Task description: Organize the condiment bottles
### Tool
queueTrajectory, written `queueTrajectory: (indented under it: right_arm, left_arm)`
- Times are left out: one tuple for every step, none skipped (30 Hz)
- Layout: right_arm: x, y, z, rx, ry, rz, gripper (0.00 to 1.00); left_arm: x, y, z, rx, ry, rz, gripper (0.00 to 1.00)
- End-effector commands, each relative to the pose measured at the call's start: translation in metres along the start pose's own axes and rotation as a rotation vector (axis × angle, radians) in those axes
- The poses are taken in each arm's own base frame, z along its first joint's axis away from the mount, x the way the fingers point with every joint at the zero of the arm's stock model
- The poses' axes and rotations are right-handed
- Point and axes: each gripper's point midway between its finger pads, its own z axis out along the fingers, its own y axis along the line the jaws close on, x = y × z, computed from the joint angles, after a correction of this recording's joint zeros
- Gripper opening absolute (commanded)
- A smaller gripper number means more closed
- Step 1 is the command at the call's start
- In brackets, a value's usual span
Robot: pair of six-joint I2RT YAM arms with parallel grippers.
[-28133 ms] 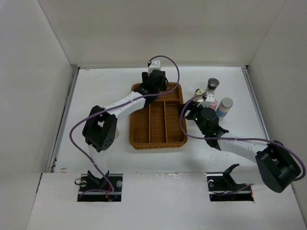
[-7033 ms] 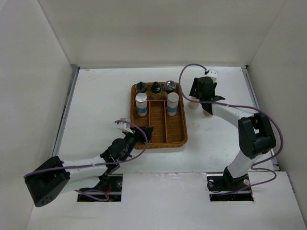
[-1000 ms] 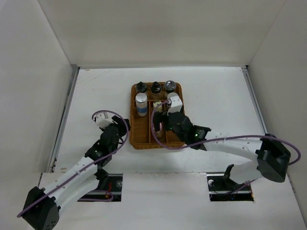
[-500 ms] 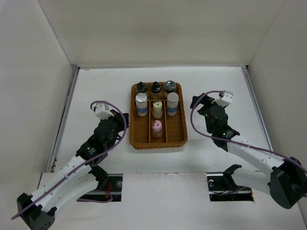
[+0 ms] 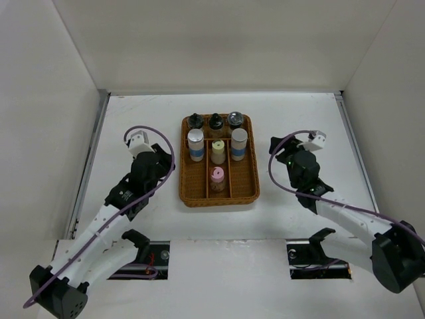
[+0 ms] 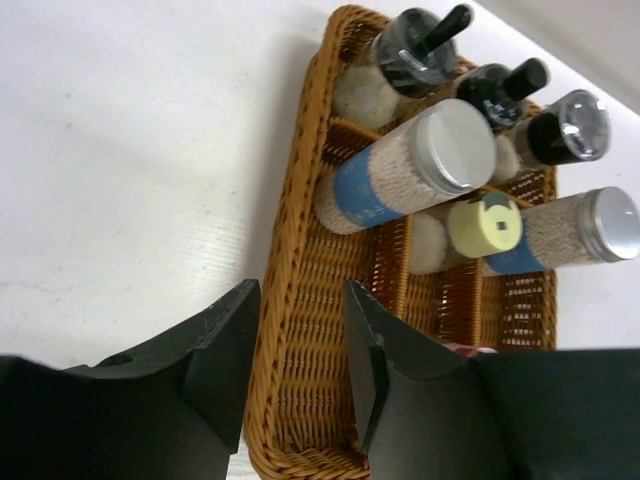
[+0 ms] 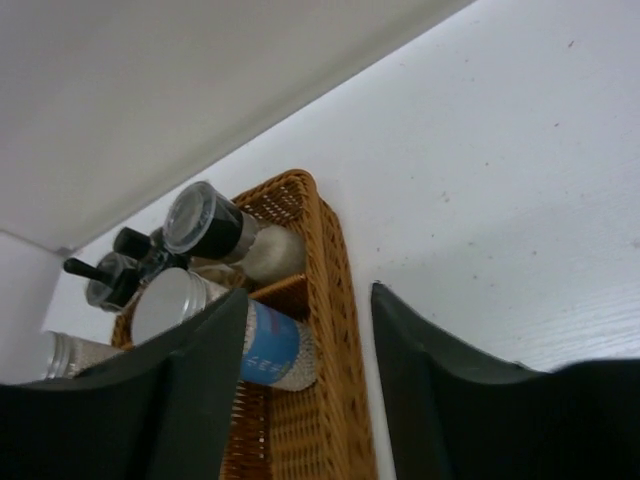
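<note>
The condiment bottles all stand in the brown wicker tray (image 5: 250,187). Three dark-capped ones (image 5: 216,121) fill the back row. In front of them are two white bottles with blue bands (image 5: 196,145) (image 5: 239,143), a yellow-capped one (image 5: 218,151) and a pink-capped one (image 5: 217,177). My left gripper (image 5: 161,159) hovers left of the tray, open and holding nothing. My right gripper (image 5: 277,147) hovers right of it, open and empty. In the left wrist view the tray's left wall (image 6: 300,300) shows between the fingers (image 6: 225,360). The right wrist view shows a blue-banded bottle (image 7: 265,345) past the left finger (image 7: 200,380).
White walls enclose the table on the left, back and right. Bare white tabletop (image 5: 133,126) lies on both sides of the tray. Purple cables loop over both arms.
My right arm has pulled back out of the tray to its right side, its jaws narrowing. The pink-capped bottle now stands uncovered in the middle compartment. My left arm has moved farther back beside the tray.
</note>
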Motion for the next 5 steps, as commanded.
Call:
queueTrajectory:
  right_arm:
    - [-0.0082, 0.0134, 0.0071, -0.040, -0.028, 0.022, 0.68]
    - [-0.0069, 0.0136, 0.0081, -0.039, -0.025, 0.014, 0.73]
    - [-0.0053, 0.0136, 0.0090, -0.038, -0.021, 0.005, 0.77]
    - [-0.0042, 0.0137, 0.0098, -0.038, -0.018, -0.005, 0.80]
    - [-0.0041, 0.0132, 0.0103, -0.033, -0.020, -0.009, 0.83]
  left_arm:
    - [-0.0216, -0.0233, -0.0064, 0.085, -0.035, -0.018, 0.38]
    - [-0.0219, -0.0255, -0.0056, 0.094, -0.035, -0.018, 0.37]
    - [-0.0208, -0.0265, -0.0039, 0.095, -0.029, -0.011, 0.37]
    - [-0.0198, -0.0261, -0.0024, 0.086, -0.022, -0.003, 0.37]
    - [-0.0201, -0.0252, -0.0017, 0.080, -0.024, 0.000, 0.40]
